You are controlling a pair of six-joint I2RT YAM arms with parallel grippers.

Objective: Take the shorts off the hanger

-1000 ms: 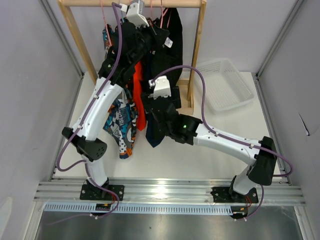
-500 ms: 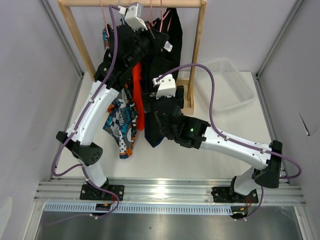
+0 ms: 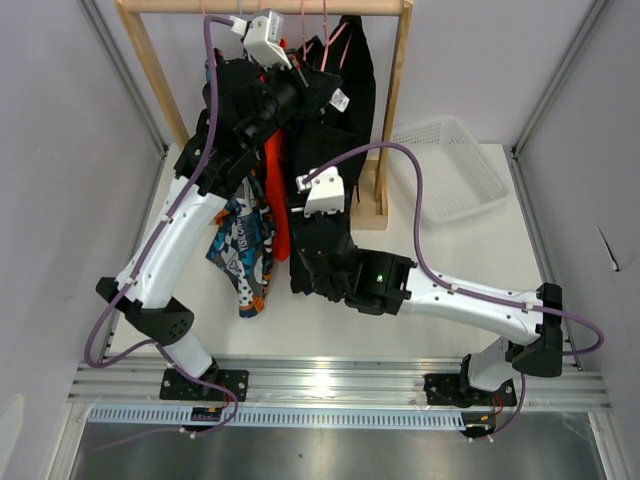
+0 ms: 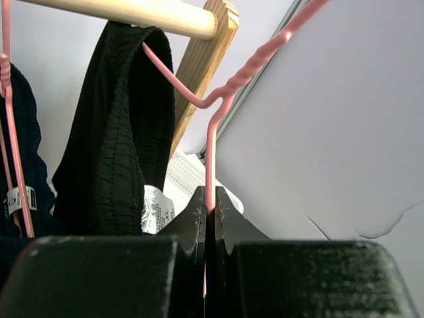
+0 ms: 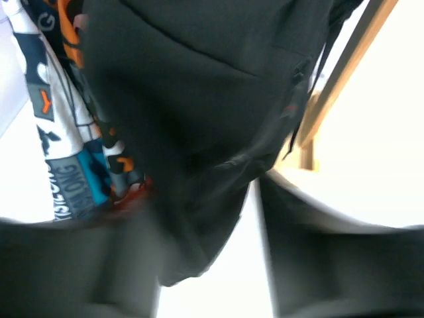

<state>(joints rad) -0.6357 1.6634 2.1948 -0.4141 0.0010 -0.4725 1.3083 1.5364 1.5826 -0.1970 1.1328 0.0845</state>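
Upper middle of the overhead view: left gripper (image 4: 210,207) has its fingers pressed together on the upright wire of a pink hanger (image 4: 211,139), just under the twisted neck. One hanger arm runs left into the ribbed waistband of the black shorts (image 4: 109,146), which hang just below the wooden rail (image 4: 132,10). The hook leaves the frame at top, so I cannot tell whether it sits on the rail.

Change over the last second: the left arm draws slightly back from the rail and its elbow drops toward lower left. The right arm draws back toward the bottom of the overhead view, wrist sliding down the dark shorts (image 5: 199,99) at centre frame. Whether these are navy or black is unclear.

The right gripper (image 5: 212,228) is blurred, jaws apart, with the dark hem dangling between them and not pinched. Graphic-print shorts (image 5: 66,139) hang at the left of its view.

Reading: the left holds the hanger high while the right lines up on the hem. No pair is off yet. The next step is probably a pinch and a downward pull, which risks dragging the neighbouring pair.
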